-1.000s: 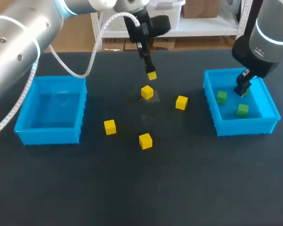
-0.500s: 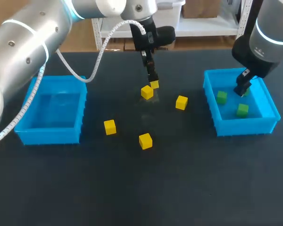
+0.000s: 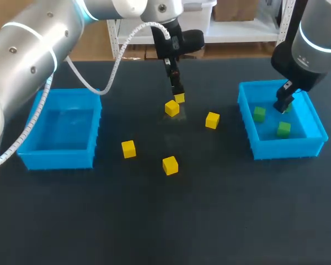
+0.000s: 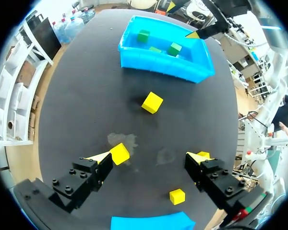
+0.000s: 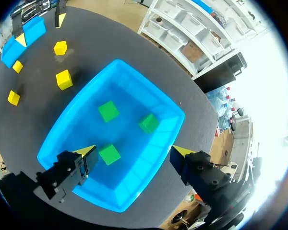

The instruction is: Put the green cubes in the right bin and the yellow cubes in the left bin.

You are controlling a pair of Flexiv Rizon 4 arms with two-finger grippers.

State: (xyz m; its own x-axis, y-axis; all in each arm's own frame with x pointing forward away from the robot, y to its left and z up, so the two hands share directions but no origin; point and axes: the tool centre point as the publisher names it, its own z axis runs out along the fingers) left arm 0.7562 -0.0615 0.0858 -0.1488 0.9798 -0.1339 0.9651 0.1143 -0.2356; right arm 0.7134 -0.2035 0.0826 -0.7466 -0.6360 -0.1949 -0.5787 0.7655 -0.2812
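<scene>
Bright, even overhead light falls on the dark matte worktop (image 3: 165, 221), which shows almost no glare. The yellow cubes (image 3: 170, 165) cast only faint, soft shadows. The left arm (image 3: 27, 49), upper left in the head view, carries white highlights. In the right wrist view, the far side beyond the right bin (image 5: 134, 91) is washed out white, perhaps by a window.

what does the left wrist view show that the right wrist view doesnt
Only the left wrist view shows up close the open left end effector with one yellow cube right beside a finger. Only the right wrist view shows the open right end effector over the right bin with all three green cubes in full. Both show that bin, green cubes in it, and yellow cubes loose on the table.
</scene>
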